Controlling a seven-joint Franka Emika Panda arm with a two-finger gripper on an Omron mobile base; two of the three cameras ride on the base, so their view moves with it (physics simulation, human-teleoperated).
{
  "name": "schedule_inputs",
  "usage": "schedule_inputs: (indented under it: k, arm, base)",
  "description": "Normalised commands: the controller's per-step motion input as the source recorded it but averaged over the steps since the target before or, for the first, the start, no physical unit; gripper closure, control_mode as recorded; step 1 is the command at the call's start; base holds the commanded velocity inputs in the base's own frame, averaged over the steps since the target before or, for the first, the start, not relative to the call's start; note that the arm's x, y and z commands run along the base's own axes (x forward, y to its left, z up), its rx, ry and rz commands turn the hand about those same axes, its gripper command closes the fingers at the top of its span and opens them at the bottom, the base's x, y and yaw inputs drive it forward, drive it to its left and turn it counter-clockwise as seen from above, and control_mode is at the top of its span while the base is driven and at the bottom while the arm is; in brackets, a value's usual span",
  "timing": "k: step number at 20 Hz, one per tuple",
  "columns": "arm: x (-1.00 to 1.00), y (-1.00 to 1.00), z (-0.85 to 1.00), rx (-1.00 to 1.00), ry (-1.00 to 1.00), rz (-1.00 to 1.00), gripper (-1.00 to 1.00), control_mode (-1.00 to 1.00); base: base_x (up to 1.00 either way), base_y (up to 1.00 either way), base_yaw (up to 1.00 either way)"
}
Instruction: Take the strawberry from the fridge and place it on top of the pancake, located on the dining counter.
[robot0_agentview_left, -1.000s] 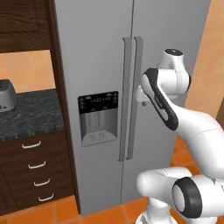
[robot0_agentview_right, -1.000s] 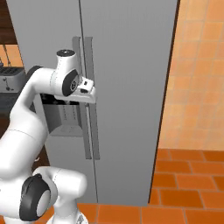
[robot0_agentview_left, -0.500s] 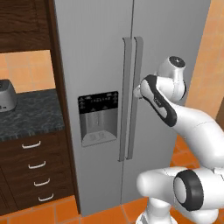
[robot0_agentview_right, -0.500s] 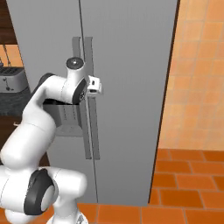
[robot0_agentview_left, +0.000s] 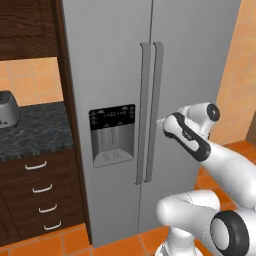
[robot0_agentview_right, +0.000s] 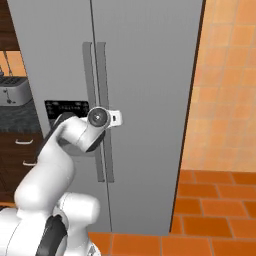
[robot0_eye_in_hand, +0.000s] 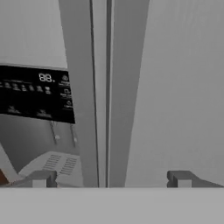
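The fridge (robot0_agentview_left: 110, 60) stands closed, so the strawberry is hidden. Its two long vertical handles (robot0_agentview_left: 150, 110) meet at the door seam, with the black dispenser panel (robot0_agentview_left: 112, 120) on the left door. My gripper (robot0_agentview_left: 162, 122) is open and empty, right in front of the right door's handle (robot0_agentview_right: 107, 150) at mid height. In the hand view the fingertips (robot0_eye_in_hand: 41, 178) stand wide apart, straddling both handles (robot0_eye_in_hand: 124, 109) and the seam. The gripper (robot0_agentview_right: 118, 118) points at the fridge (robot0_agentview_right: 145, 75). The pancake and the dining counter are out of view.
A dark-topped wall counter (robot0_agentview_left: 35, 130) with white-handled drawers (robot0_agentview_left: 40, 187) sits left of the fridge, carrying a grey toaster (robot0_agentview_left: 7, 110). An orange tiled wall (robot0_agentview_right: 225, 100) rises right of the fridge above a terracotta tile floor (robot0_agentview_right: 210, 210).
The hand has dropped lower along the fridge handles and shifted slightly toward the right door. The jaws have stayed open and the fridge stays closed.
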Motion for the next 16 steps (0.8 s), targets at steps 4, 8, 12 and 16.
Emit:
schedule_inputs:
  k: [4, 8, 12, 16]
  arm:
    - [0.50, -0.07, -0.38, 0.03, -0.37, 0.20, -1.00, -1.00]
    - [0.13, -0.04, 0.00, 0.00, -0.31, 0.19, -1.00, -1.00]
    - [0.21, 0.00, 0.00, 0.00, -0.10, 0.08, -1.00, -1.00]
    - [0.53, 0.00, 0.00, 0.01, 0.00, 0.01, -1.00, -1.00]
  base:
    - [0.00, 0.00, 0.00]
    - [0.00, 0.00, 0.00]
    - [0.00, 0.00, 0.00]
    - [0.00, 0.00, 0.00]
